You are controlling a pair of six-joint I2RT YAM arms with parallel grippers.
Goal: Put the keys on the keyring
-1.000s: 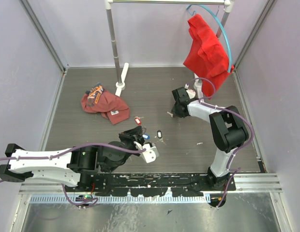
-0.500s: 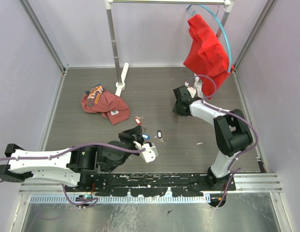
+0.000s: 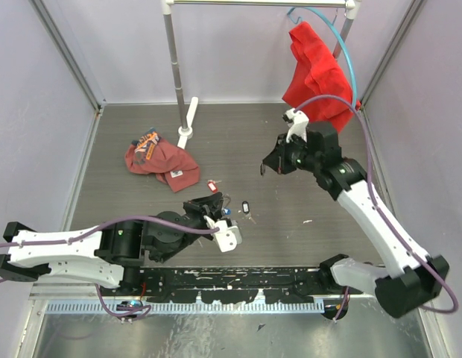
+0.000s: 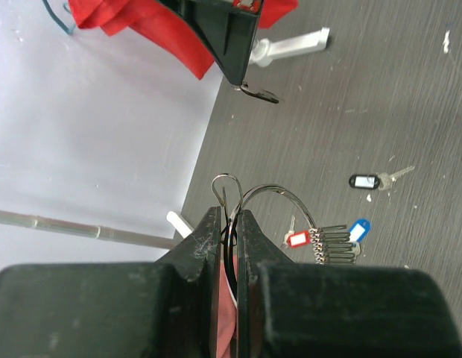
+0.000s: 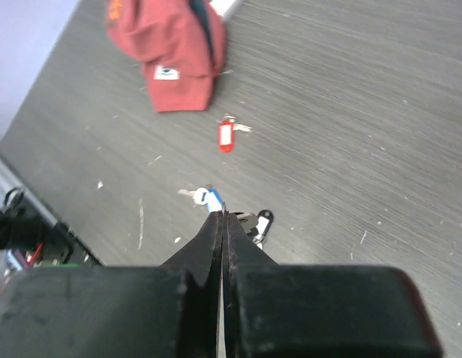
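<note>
My left gripper (image 4: 229,222) is clamped on the keyring (image 4: 270,189), its loop jutting ahead of my fingertips. The keys (image 4: 296,239) lie just beyond. My right gripper (image 5: 223,215) is pressed together, its hold unclear, and hangs lower and farther off.

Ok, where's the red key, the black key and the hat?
red key (image 5: 226,136): right wrist view, on its red tag.
black key (image 3: 245,206): top external view, on its black tag.
hat (image 3: 160,158): top external view, on its crown.
</note>
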